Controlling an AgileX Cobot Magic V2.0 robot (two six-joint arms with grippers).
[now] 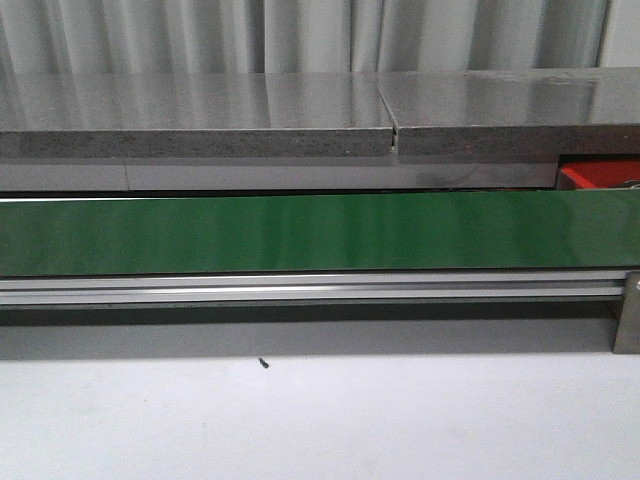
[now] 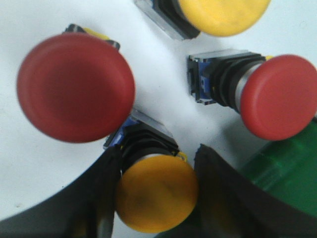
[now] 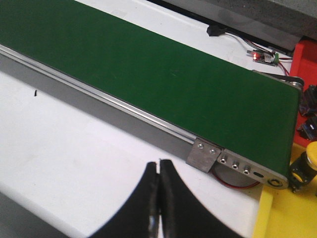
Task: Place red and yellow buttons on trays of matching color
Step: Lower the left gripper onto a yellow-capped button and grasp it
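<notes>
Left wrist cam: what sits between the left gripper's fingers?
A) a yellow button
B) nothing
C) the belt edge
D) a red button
A: in the left wrist view the yellow button sits between the two dark fingers of the left gripper, while the red buttons lie clear of them; whether the fingers actually press it cannot be told.

A red tray with a raised rim peeks out past the green belt's far right end; a yellow tray lies nearer there, holding a yellow button. Elsewhere, two red buttons and two yellow buttons lie on white.
</notes>
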